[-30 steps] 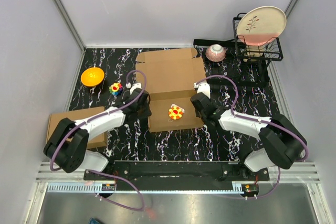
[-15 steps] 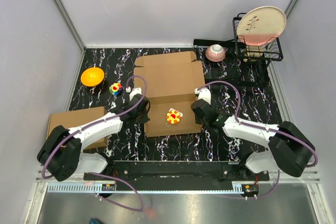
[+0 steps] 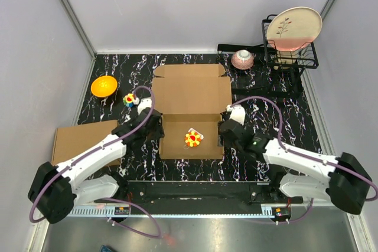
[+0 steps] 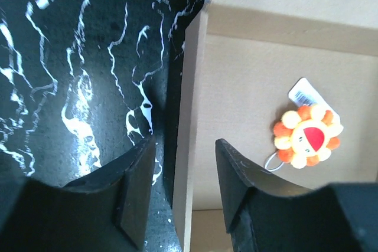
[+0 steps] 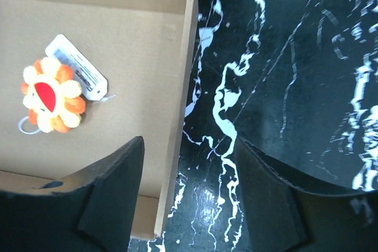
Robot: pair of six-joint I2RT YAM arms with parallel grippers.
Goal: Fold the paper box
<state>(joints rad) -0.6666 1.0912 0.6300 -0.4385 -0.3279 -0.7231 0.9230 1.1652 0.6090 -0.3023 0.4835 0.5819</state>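
Paper box [image 3: 192, 90] left of dish rack [image 3: 290, 63], long axis near-far, lid flap pointing away from arms. Left gripper [image 4: 182, 166] and right gripper [image 5: 188, 166] spread wide, straddling its side walls (flower toy [image 3: 193, 138] tag unreadable).

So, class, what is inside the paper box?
One small orange-and-yellow flower toy with a white tag lies on the floor of the paper box. The floor beneath the toy and the table under the box are covered.
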